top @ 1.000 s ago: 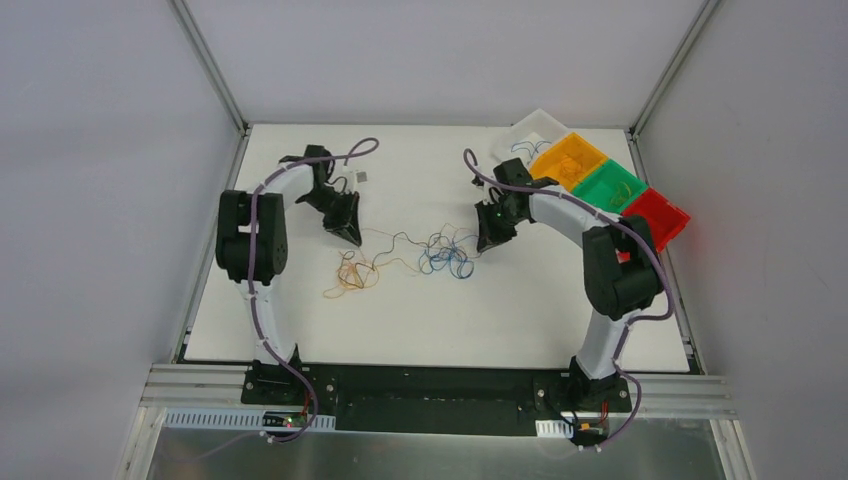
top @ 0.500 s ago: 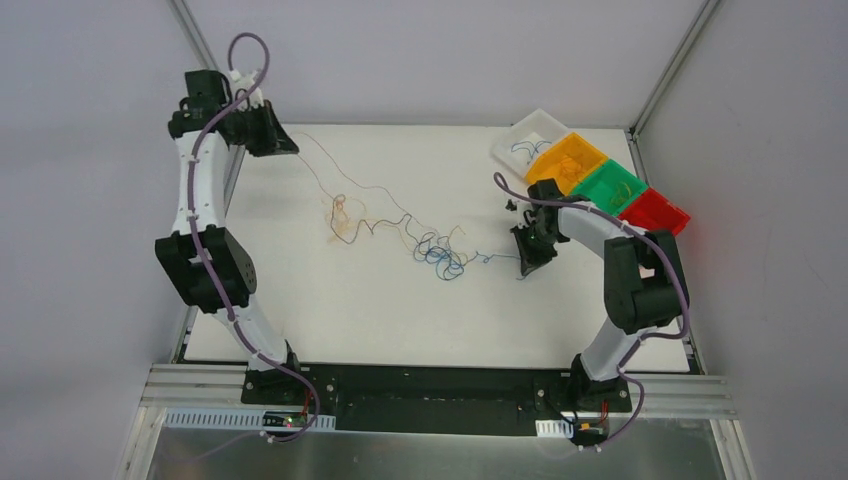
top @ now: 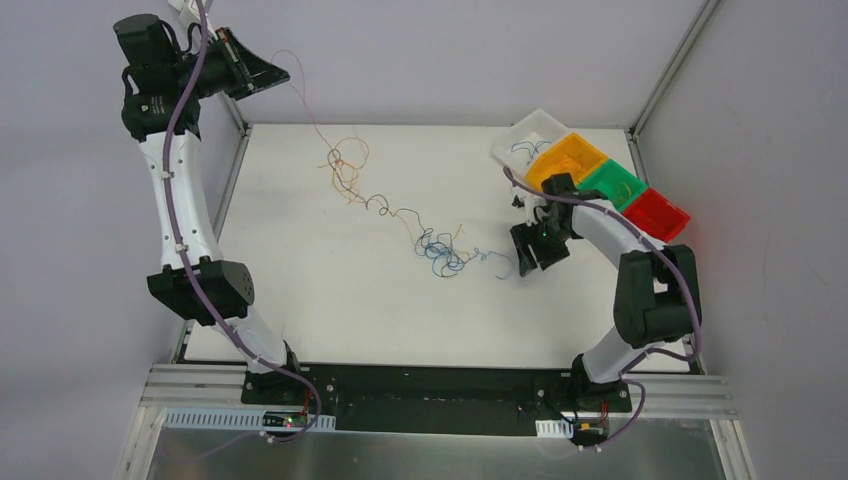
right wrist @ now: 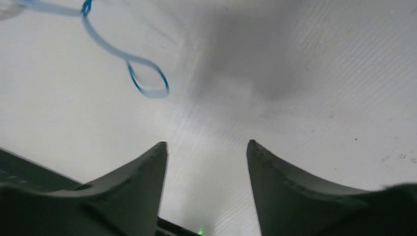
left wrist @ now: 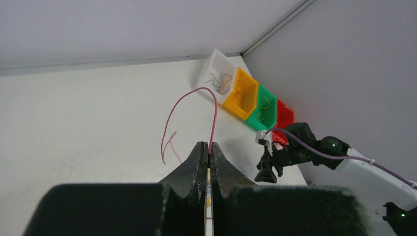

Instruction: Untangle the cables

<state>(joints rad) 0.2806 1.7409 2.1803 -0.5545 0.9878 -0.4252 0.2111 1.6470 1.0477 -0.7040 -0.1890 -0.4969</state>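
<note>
Orange, dark and blue cables (top: 440, 252) trail in one chain from a raised end down to a knot mid-table (top: 330, 300).

The left gripper (left wrist: 207, 152), high over the far-left corner, is clamped on a thin reddish strand. The right gripper (right wrist: 206, 167) sits low beside the blue end, jaws apart and empty, with a blue loop (right wrist: 145, 81) just ahead. This looks like the pulling-apart step; next, the right should leave that loop and rise, open, to the strand hanging from the left gripper. The white bin (top: 540, 117) holds blue and dark strands, the orange bin (top: 597, 152) orange ones, the green bin (top: 632, 178) yellowish ones; the contents of the red bin (top: 665, 222) can't be made out.
</note>
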